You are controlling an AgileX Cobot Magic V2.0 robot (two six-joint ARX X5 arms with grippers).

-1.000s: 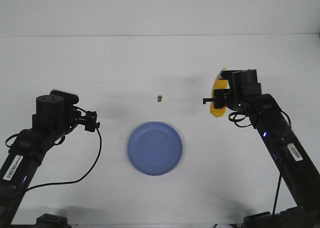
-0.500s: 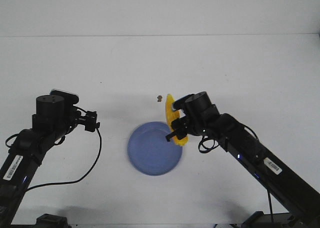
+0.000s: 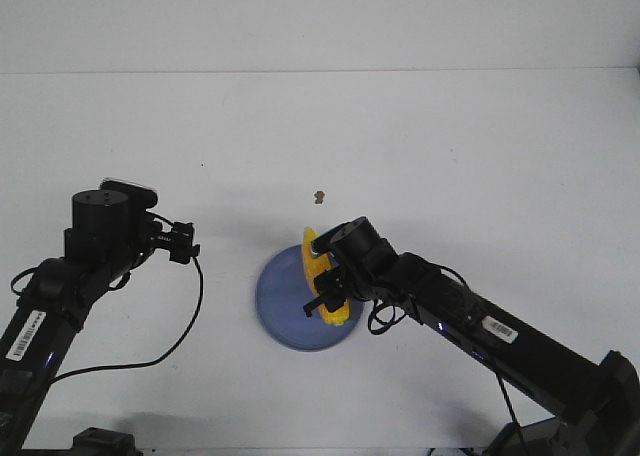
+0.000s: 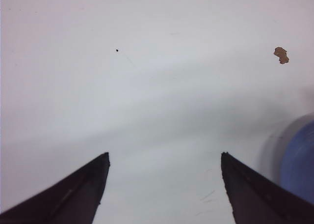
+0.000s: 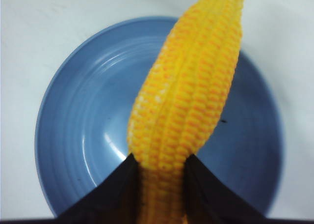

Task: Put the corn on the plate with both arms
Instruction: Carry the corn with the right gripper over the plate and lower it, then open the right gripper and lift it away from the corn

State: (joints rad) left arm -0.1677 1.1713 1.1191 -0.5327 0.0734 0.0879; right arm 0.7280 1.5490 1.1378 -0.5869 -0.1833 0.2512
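Observation:
The yellow corn (image 3: 322, 276) is clamped in my right gripper (image 3: 327, 294), held just above the periwinkle-blue plate (image 3: 283, 301) at the table's middle front. In the right wrist view the corn (image 5: 189, 101) runs out from between the two black fingers (image 5: 117, 189) over the plate (image 5: 83, 135), its tapered tip past the plate's rim. My left gripper (image 3: 185, 243) is open and empty, left of the plate. In the left wrist view its fingers (image 4: 73, 194) stand wide apart over bare table, with the plate's edge (image 4: 299, 160) at the side.
A small brown crumb (image 3: 319, 196) lies on the white table behind the plate; it also shows in the left wrist view (image 4: 281, 55). A black cable (image 3: 185, 326) hangs from the left arm down toward the table's front.
My right arm has swung from the right side toward the middle, carrying the corn over the plate. The left arm has not moved.

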